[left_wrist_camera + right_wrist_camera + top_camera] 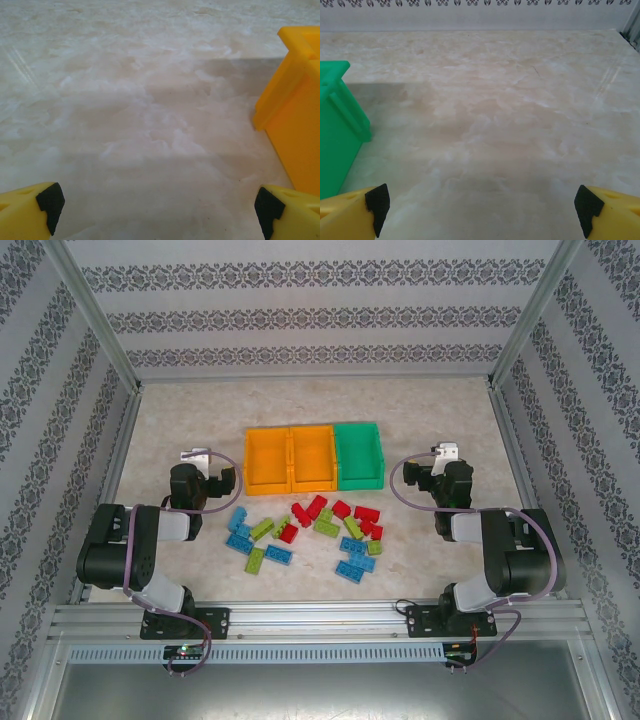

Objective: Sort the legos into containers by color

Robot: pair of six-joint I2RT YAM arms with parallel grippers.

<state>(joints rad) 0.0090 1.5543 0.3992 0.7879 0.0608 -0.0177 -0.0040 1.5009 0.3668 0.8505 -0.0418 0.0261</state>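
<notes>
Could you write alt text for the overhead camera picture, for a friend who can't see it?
Red, blue and green legos lie scattered on a marble-patterned table, next to a row of three open bins: the left orange bin, the middle orange bin and the green bin. The left arm and right arm, both black, sit folded at either side.

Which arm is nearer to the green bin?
Right. The right arm sits just beside the green bin, on its right, jaws open; the left arm is beyond both orange bins, at the row's other end.
</notes>
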